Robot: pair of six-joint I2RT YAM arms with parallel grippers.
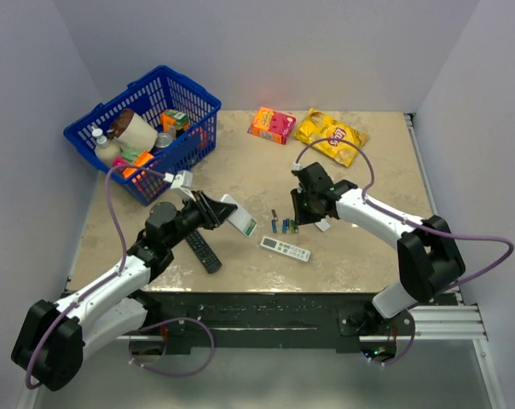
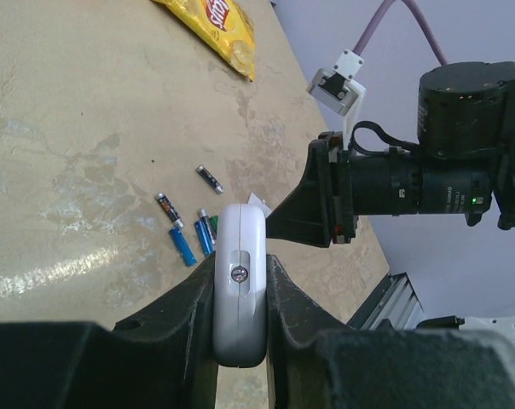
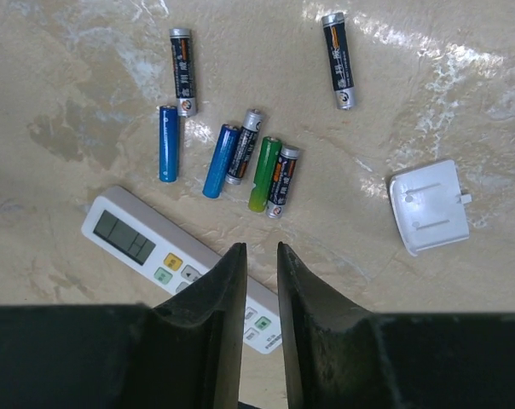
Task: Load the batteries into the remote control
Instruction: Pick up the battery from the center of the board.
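In the left tool (image 2: 240, 271) sits the remote control (image 2: 239, 307) (white).

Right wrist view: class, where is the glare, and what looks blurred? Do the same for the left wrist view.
Right wrist view: glare streaks the table top right; batteries sharp, right pincer blurred. Left wrist view: glare band low left; left pincer dark.

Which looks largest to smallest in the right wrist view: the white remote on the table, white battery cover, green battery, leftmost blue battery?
1. white remote, though the right gripper hides part of it.
2. white battery cover.
3. green battery and leftmost blue battery: these look alike, so unranked.
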